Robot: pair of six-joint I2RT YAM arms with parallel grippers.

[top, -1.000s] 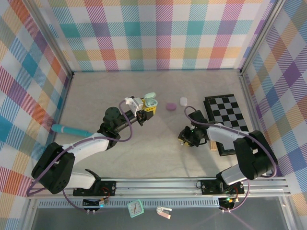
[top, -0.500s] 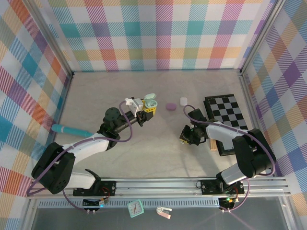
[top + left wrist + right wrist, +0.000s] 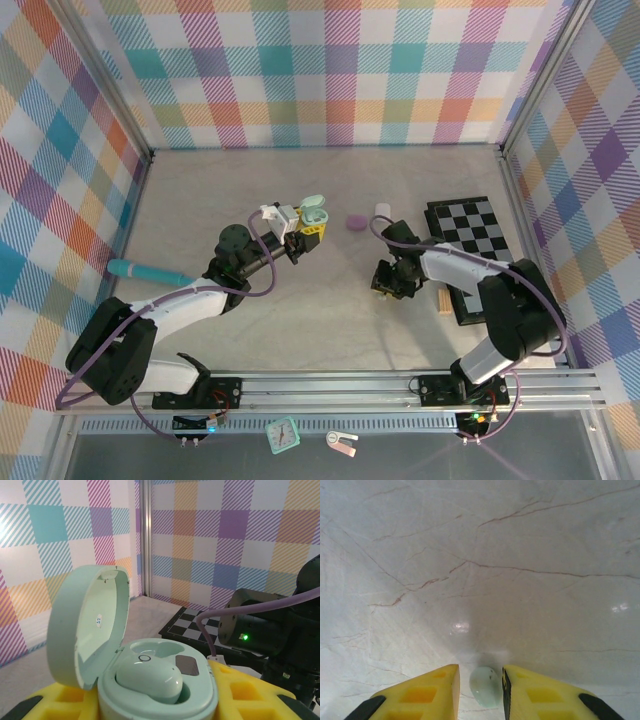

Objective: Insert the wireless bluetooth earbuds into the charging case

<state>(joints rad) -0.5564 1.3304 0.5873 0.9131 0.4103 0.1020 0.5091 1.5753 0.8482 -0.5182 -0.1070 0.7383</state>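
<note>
Down on the surface (image 3: 480, 555) we saw right gripper (image 3: 480, 670) slightly open, straddling a pale green earbud (image 3: 485, 686); left gripper (image 3: 303, 230) clamped the open charging case (image 3: 100, 630), second earbud (image 3: 148, 678) seated inside.

3 cases (image 3: 314, 207), 2 grn earbuds (image 3: 485, 685), 1 checkerbd (image 3: 470, 240), 1 teal tool (image 3: 145, 269).

In the left wrist view, the bottom edge cuts off the pale green pebble-shaped plastic charging case (image 3: 150, 690) and the yellow foam fingers (image 3: 245, 695) of the left gripper (image 3: 157, 705), so the grip at its base is hidden. In the right wrist view, the right gripper (image 3: 480, 672) runs off the bottom edge, and whether its yellow fingers (image 3: 437, 690) touch the tiny pale green plastic earbud (image 3: 485, 687) between them cannot be told. In the top view, the small round purple case (image 3: 356, 222) and the small white case (image 3: 382, 210) are too small to tell whether they are open or closed.
</note>
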